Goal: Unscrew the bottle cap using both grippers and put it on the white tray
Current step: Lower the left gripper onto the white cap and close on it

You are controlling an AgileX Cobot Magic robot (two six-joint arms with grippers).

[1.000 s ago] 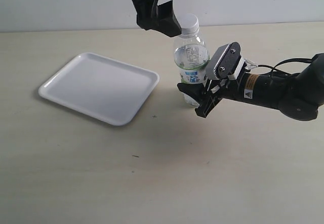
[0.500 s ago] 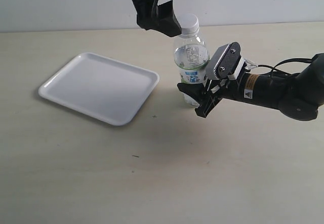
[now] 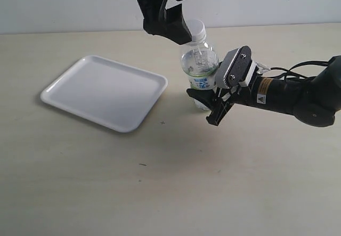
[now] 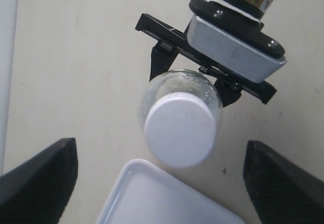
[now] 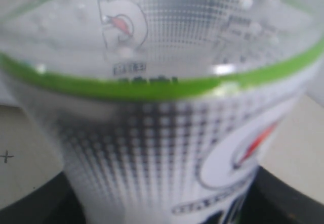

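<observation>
Exterior view, near to far: bare tabletop (image 3: 160,193) in front. Past it, right of middle, the right gripper (image 3: 200,106) reaches in from the right, fingers pinching the lower body of the bottle (image 3: 200,60). In the right wrist view the label fills the frame between the fingers. The bottle is held up off the tabletop and looks slightly tilted. The white tray (image 3: 101,92) lies to its left, well apart, with no cap on it. Farther back and above, the left gripper (image 3: 168,25) hangs at the bottle top. In the left wrist view its fingers (image 4: 40,178) are spread wide either side of the bottle cap (image 4: 178,129), touching nothing. The cap sits on the neck, apparently fully screwed on. Progress judgement: early; the bottle is braced and the left gripper is roughly lined up over the cap. Left to do: close on the cap, twist it off, carry it left, drop it on the tray.
</observation>
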